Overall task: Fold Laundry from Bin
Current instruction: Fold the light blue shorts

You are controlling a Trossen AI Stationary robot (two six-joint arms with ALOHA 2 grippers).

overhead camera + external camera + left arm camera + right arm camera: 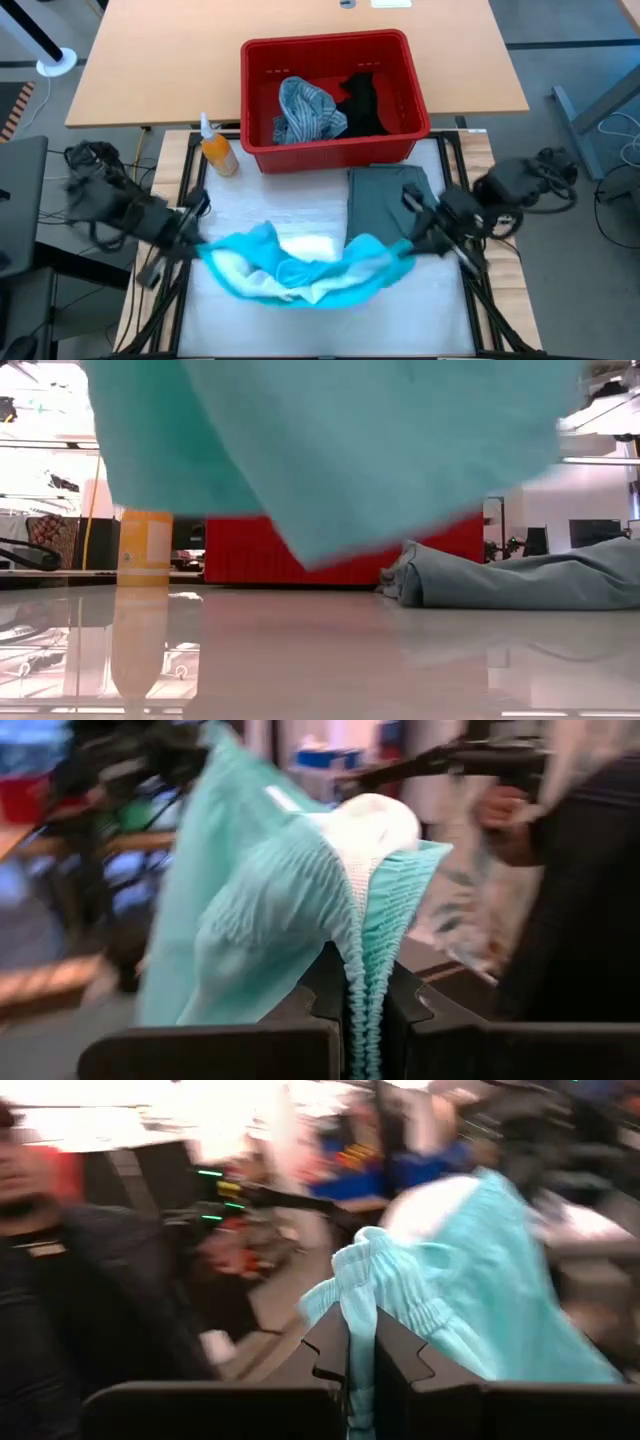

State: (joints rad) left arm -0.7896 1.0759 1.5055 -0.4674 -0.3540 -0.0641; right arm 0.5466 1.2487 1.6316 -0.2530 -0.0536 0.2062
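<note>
The turquoise garment (300, 268) of the laundry hangs in the air over the white table top, stretched between my two grippers. My left gripper (200, 246) is shut on its left end and my right gripper (412, 246) on its right end. In the low view its lower edge (330, 550) hangs clear of the table. The grey-green garment (390, 205) lies folded flat on the table, in front of the red bin (400, 50). In the bin lie the blue-grey striped shirt (303, 110) and the black garment (365, 100). My left gripper pinches the garment's gathered, ribbed edge (352, 955) between its two fingers, coming level from the table's left. Several bunched layers pass between the fingers. The cloth hangs away from them, clear of the table. My right gripper pinches the gathered elastic edge (358, 1295) at the garment's other end between its two fingers, coming level from the table's right. The cloth bunches above the fingers and sags toward the left gripper, lifted clear.
An orange bottle (218, 152) stands left of the bin, near the table's far left. The wooden desk (160, 70) carries the bin behind the white top. A person in dark clothes (570, 880) shows beyond the table in the wrist views.
</note>
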